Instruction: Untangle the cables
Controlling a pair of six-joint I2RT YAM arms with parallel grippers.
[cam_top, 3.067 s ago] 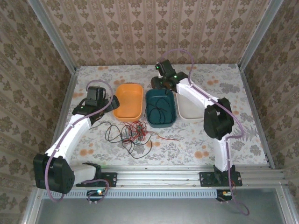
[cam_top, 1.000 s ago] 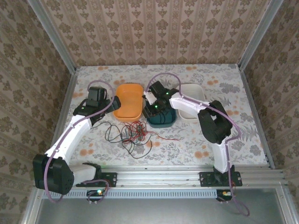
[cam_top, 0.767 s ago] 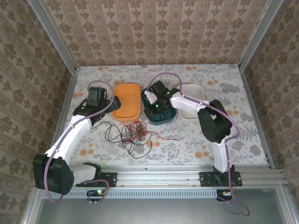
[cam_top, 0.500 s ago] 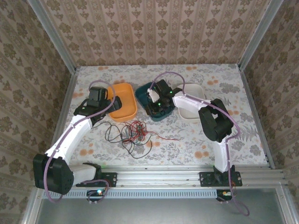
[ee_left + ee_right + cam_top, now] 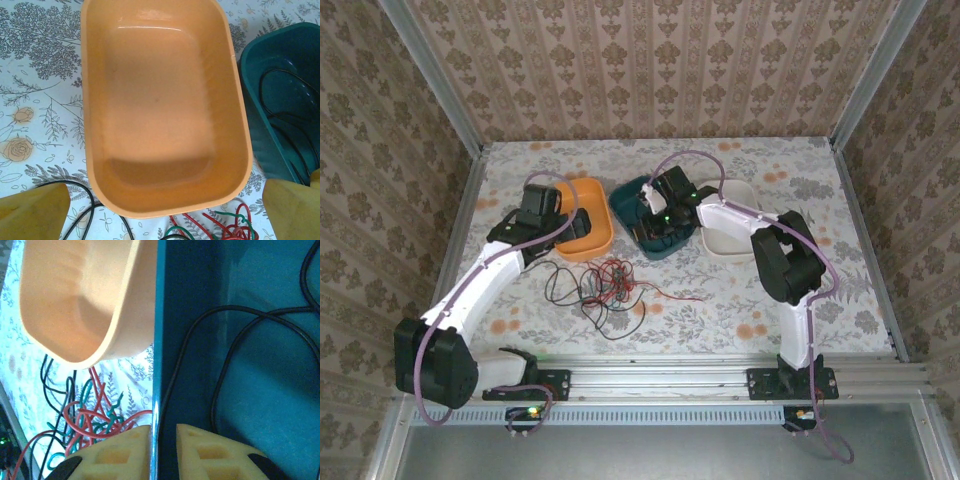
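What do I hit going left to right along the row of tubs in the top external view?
In order: orange rectangular plastic tub → teal rectangular plastic tub → white rectangular plastic tub.

Three tubs stand in a row across a floral-patterned worktop [image 5: 720, 300]. The orange tub [image 5: 585, 232] sits on the left, skewed. The teal tub [image 5: 625, 205] is just beside it, and the cream tub [image 5: 742, 192] is on the right. Patterned wallpaper [image 5: 650, 70] lines the walls, and an aluminium rail [image 5: 670, 372] runs along the near edge.
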